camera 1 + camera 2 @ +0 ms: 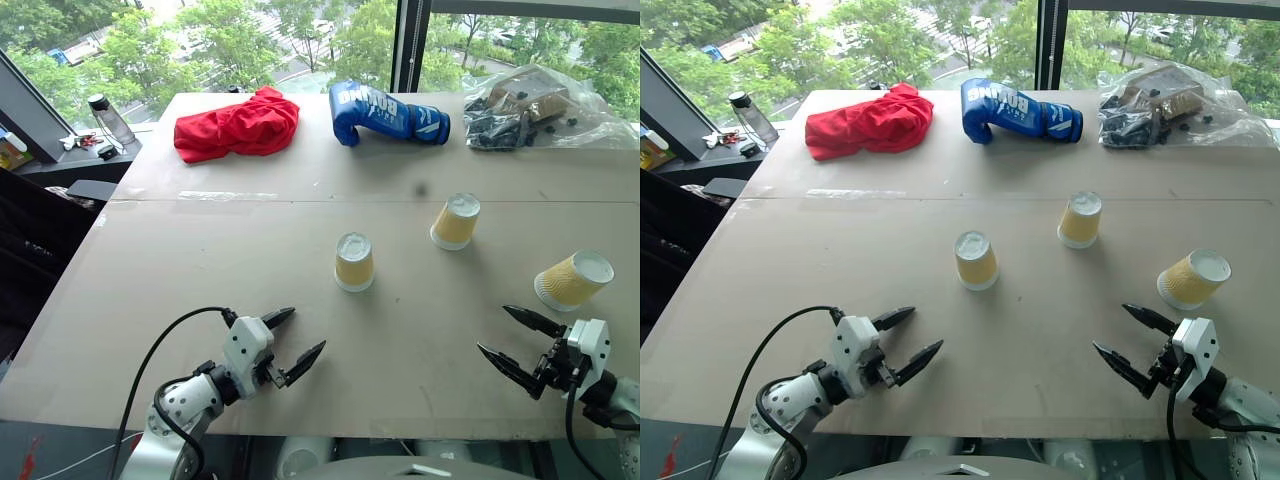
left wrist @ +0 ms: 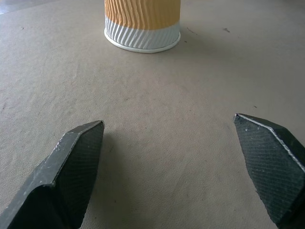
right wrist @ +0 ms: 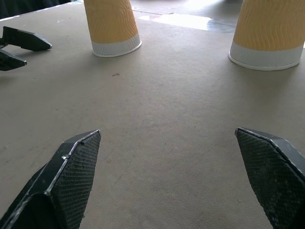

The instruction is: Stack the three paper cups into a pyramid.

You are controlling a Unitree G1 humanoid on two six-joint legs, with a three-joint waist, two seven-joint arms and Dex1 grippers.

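So far nothing is stacked: all three paper cups stand upside down and apart on the tabletop (image 1: 200,300), rims on the board, long axes upright. Going left to right, the left gripper (image 1: 291,341) hovers over the near edge with its fingers spread wide and nothing between them. The left cup (image 1: 354,261) stands ahead of it and a little to the right, near the middle of the table, with bare board between. The middle cup (image 1: 456,221) sits farther back and well apart from the first. The ribbed cup (image 1: 573,281) stands close to the right edge, just beyond the right gripper (image 1: 520,344), which is likewise wide apart and empty over the near edge. I judge each arm nearest its own side's cup. Along the far edge lie a red cloth (image 1: 238,125), a blue boxing glove (image 1: 387,112) and a clear bag of parts (image 1: 535,108), all clear of any approach.
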